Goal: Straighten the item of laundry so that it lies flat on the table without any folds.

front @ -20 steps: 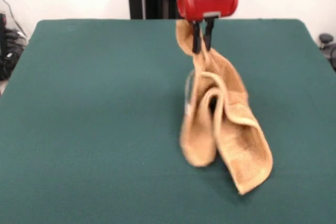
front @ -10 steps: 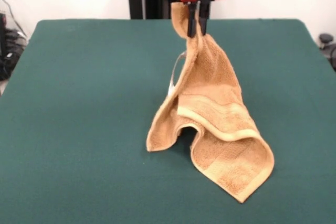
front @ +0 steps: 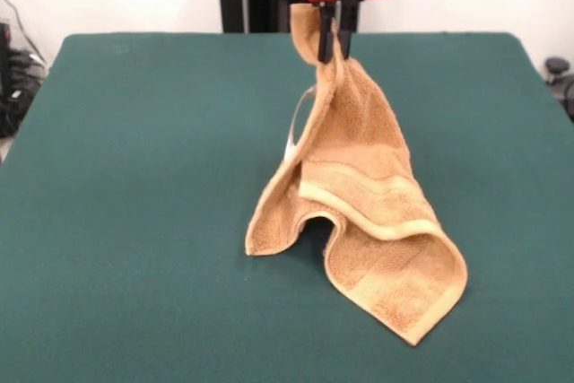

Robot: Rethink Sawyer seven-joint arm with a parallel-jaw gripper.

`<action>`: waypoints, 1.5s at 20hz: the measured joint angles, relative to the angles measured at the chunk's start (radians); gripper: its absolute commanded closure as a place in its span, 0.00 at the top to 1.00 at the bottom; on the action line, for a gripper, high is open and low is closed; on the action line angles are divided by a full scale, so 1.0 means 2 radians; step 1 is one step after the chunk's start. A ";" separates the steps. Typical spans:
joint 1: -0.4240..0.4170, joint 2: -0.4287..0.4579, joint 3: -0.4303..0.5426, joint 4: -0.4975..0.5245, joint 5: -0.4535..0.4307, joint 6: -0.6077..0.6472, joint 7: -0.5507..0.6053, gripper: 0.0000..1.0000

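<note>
one red and black arm is coming straight down from the top, only its red wrist housing showing, with the gripper pointing vertically at the table. its two dark fingers are pinching a top corner of the washcloth, pressed close together on the fabric. the golden-tan cloth is hanging like a tent, high above the green felt at the top, its lower edges and two corners draping onto the table right of centre, still folded and curling under.
</note>
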 measured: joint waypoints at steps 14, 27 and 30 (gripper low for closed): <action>0.061 0.012 -0.070 -0.025 -0.103 -0.001 0.000 0.00; 0.107 0.027 -0.144 -0.075 -0.196 -0.004 0.000 0.00; 0.106 0.037 -0.153 -0.085 -0.210 -0.009 0.000 0.00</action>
